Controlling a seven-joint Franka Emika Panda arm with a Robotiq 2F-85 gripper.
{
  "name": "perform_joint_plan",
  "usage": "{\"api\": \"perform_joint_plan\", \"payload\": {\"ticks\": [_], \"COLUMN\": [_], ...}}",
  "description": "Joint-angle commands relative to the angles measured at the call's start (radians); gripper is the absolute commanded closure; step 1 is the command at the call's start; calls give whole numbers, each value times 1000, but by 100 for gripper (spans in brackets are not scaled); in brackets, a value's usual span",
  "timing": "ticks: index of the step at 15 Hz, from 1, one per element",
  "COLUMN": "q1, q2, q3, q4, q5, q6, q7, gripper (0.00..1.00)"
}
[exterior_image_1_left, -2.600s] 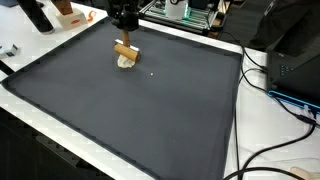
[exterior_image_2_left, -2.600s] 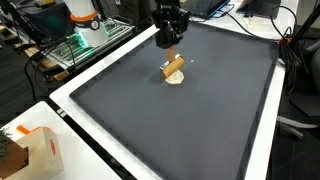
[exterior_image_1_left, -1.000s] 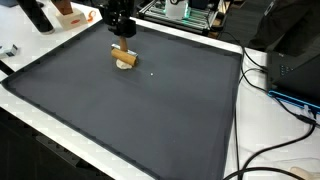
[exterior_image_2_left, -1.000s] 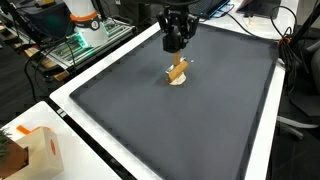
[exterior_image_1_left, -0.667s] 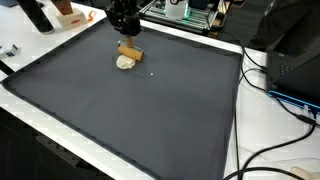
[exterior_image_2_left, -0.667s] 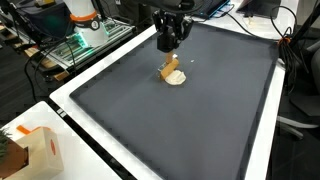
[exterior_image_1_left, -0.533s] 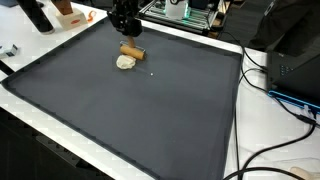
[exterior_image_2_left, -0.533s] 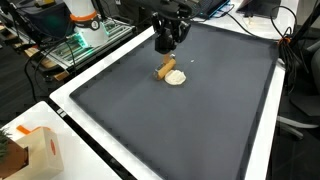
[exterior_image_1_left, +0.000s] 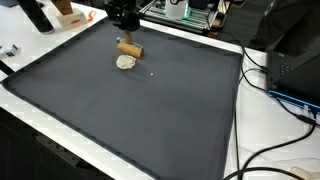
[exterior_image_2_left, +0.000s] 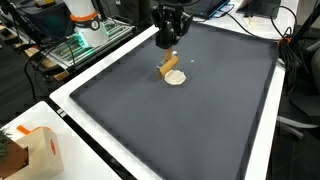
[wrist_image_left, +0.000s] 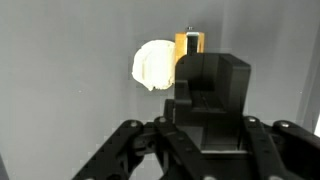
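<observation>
Wrist view: fingers (wrist_image_left: 210, 85), clamped on its handle, partly hide wooden cylinder (wrist_image_left: 190, 45) just beside pale lump (wrist_image_left: 155, 65) on mat (wrist_image_left: 60, 90)

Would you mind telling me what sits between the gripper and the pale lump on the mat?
A brown cylinder, in both exterior views, just under the gripper, beside the pale lump.

Arm (exterior_image_1_left: 121, 8) comes in from the far edge in both exterior views, wrist near vertical. Gripper (exterior_image_1_left: 126, 36) points straight down and hangs low. Wrist view shows dark fingers (wrist_image_left: 210, 78) about half open, clamped on the cylinder's handle.
</observation>
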Motion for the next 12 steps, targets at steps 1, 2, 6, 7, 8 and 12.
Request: {"api": "perform_joint_plan", "payload": {"ticks": [1, 2, 6, 7, 8, 12], "q1": [-4, -4, -11, -13, -19, -47], "q2": [-112, -134, -194, -203, -206, -194], "q3": [1, -2, -25, -34, -46, -95], "q4": [-24, -20, 3, 9, 14, 21], "q5": [0, 21, 63, 75, 77, 109], "q6": [-55, -73, -154, -172, -185, -196], "q7": [55, 91, 267, 301, 336, 454], "gripper": [76, 76, 76, 76, 76, 76]}}
